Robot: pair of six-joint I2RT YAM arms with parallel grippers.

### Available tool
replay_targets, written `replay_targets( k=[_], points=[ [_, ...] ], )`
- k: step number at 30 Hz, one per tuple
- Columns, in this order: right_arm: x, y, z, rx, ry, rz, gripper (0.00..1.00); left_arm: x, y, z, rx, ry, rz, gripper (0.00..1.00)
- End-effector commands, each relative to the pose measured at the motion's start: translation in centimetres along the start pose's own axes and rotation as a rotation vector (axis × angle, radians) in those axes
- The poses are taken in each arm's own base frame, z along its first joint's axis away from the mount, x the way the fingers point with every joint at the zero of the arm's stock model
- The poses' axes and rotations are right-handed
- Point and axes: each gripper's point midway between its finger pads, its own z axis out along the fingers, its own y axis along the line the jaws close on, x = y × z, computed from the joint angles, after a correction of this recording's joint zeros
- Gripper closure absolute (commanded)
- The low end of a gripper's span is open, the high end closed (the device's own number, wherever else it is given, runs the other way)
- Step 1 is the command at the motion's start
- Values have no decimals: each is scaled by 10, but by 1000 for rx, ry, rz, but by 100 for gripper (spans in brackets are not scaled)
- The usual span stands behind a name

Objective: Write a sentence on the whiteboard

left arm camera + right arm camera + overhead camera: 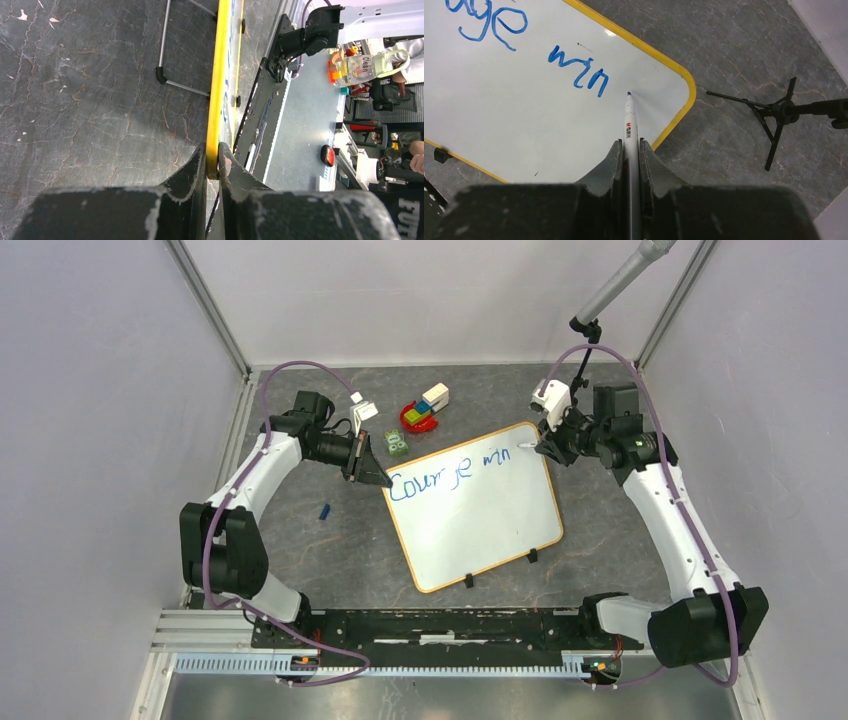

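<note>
The whiteboard point(490, 525) lies tilted on the dark table, white with a yellow rim point(218, 90). Blue writing point(450, 473) along its far part reads roughly "Courage win". My left gripper point(373, 477) is shut on the board's left corner, the yellow rim pinched between its jaws point(214, 161). My right gripper point(543, 448) is shut on a white marker point(629, 130). The marker's blue tip point(628, 93) rests on or just above the board, right of the letters "win" point(579, 74), near the rounded corner.
A pile of coloured toy blocks point(424, 410) and a small green object point(396, 444) lie behind the board. A blue marker cap point(323, 510) lies to the left. A black tripod stand point(774, 112) sits right of the board. Two black clips point(500, 570) sit on the near edge.
</note>
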Motion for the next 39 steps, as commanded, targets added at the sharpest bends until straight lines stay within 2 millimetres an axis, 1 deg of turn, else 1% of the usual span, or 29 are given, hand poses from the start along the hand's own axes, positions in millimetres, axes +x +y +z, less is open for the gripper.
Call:
replay_targets(
  k=[1, 10, 16, 19, 25, 32, 39],
  points=[
    [-21, -16, -3, 58, -55, -16, 100, -4, 4, 1, -19, 5, 41, 98],
    [-21, -17, 6, 32, -57, -2, 100, -4, 5, 1, -21, 5, 43, 97],
    [-23, -10, 10, -16, -64, 3, 100, -4, 6, 2, -22, 7, 41, 98],
    [-17, -5, 12, -33, -48, -1, 100, -4, 6, 2, -21, 8, 38, 98],
    [5, 5, 17, -64, 5, -3, 100, -4, 7, 3, -23, 11, 38, 98],
    [24, 9, 17, -51, 48, -12, 100, -4, 7, 2, -24, 9, 37, 97],
    [25, -9, 7, 31, 62, -6, 100, -4, 6, 2, -25, 8, 40, 98]
  ],
)
